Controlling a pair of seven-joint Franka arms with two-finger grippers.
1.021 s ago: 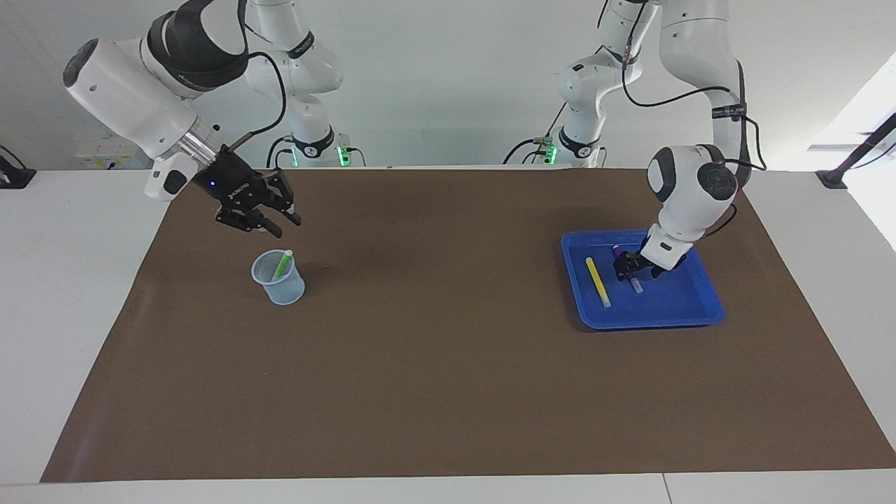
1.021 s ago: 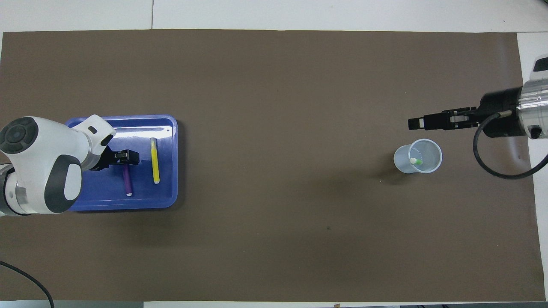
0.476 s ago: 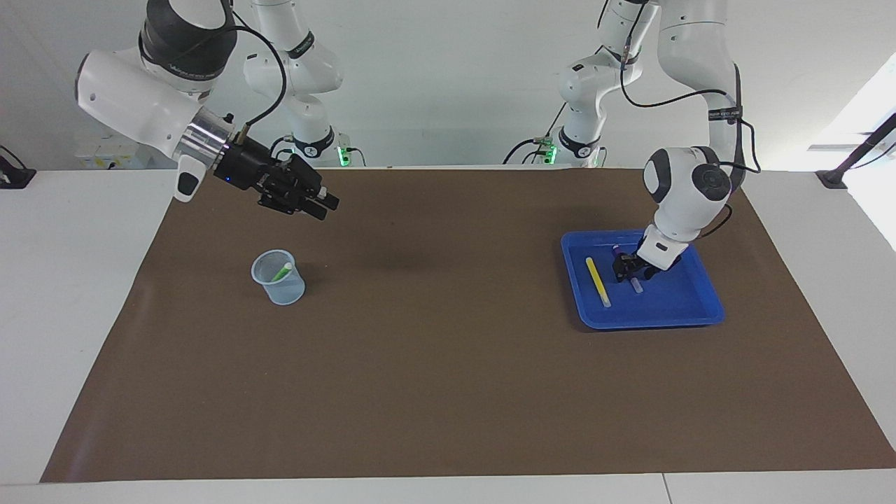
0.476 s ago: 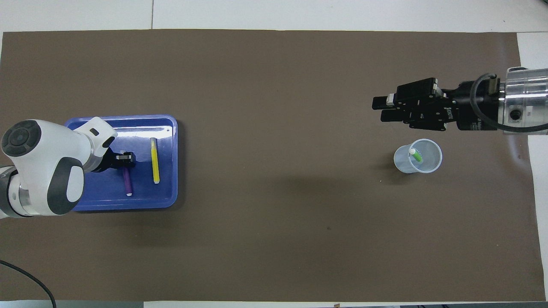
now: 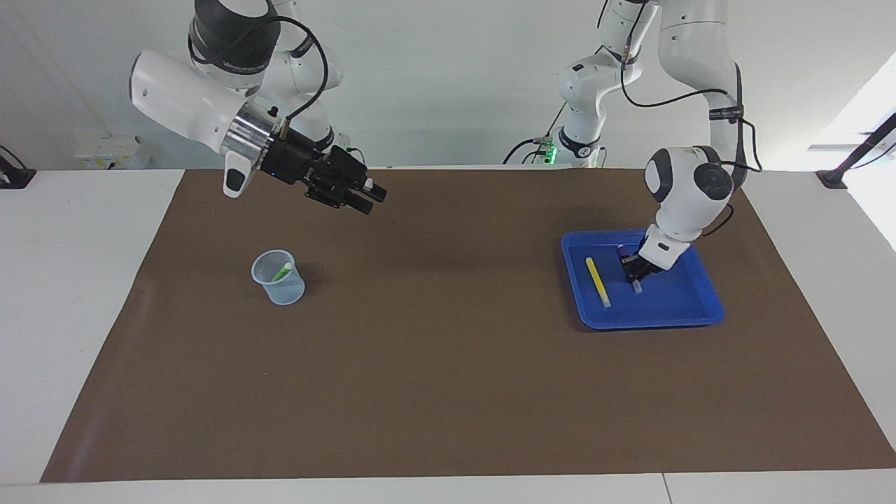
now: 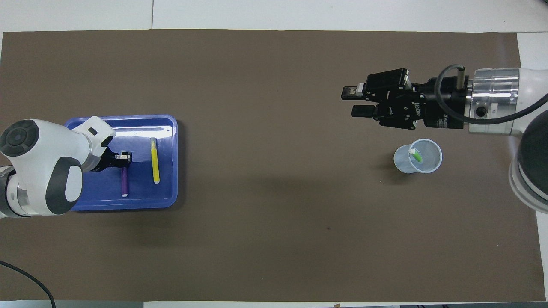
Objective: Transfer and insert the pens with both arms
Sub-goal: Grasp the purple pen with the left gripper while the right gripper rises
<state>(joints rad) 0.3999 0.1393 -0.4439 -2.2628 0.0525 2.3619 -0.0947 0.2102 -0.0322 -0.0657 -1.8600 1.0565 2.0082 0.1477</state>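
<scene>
Blue tray (image 5: pixel 672 316) holding two pens, yellow (image 5: pixel 597 281), purple (image 6: pixel 124 182) clenched by left end effector (image 5: pixel 633 271); right end effector (image 5: pixel 369 200) parted, empty

My surface (image 5: pixel 84 294) is white, with a brown mat (image 5: pixel 448 392) spread across it. On the mat, a blue tray (image 5: pixel 689 311) sits toward my left arm's end, a clear cup (image 5: pixel 280 283) toward my right arm's end.

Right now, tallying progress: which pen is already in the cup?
The green pen: it leans inside the cup; yellow and purple lie in the tray.
</scene>
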